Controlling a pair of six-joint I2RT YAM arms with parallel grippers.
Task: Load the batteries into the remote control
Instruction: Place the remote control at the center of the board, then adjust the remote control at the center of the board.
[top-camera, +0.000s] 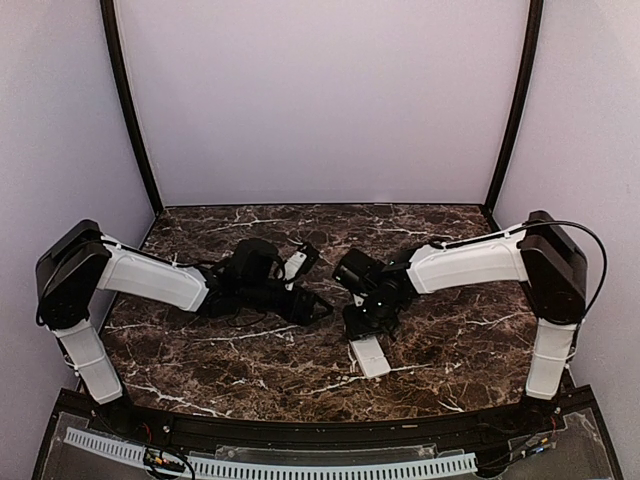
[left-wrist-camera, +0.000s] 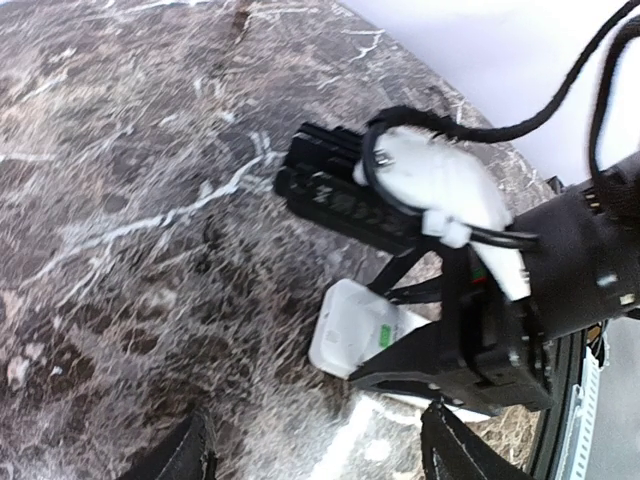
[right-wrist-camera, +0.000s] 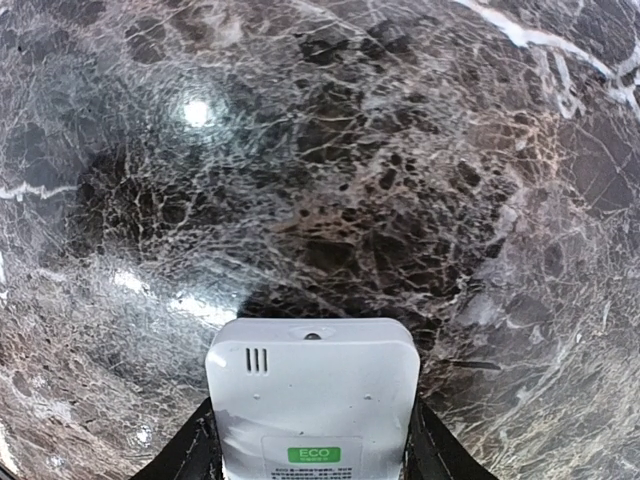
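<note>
Top external: found the remote control (top-camera: 370, 357) on or just above the dark marble worktop (top-camera: 200, 350), slightly right of middle and toward the near edge, long axis running roughly near to far. Saw the right gripper (top-camera: 366, 326) over its far end, arm stretched in from the right edge. Right wrist: saw jaws partly closed, pressed against both long sides of the remote control (right-wrist-camera: 312, 400), back face up with vent slots and a green ECO label (right-wrist-camera: 313, 454). Could not tell whether lying flat or raised a little. Left wrist: saw the left gripper (left-wrist-camera: 320, 462) spread wide, gripping nothing, only marble between its tips. Faced the right gripper and the remote control just beyond. Logged the left gripper near the worktop middle, just left of the right one, clear of the remote control.
</note>
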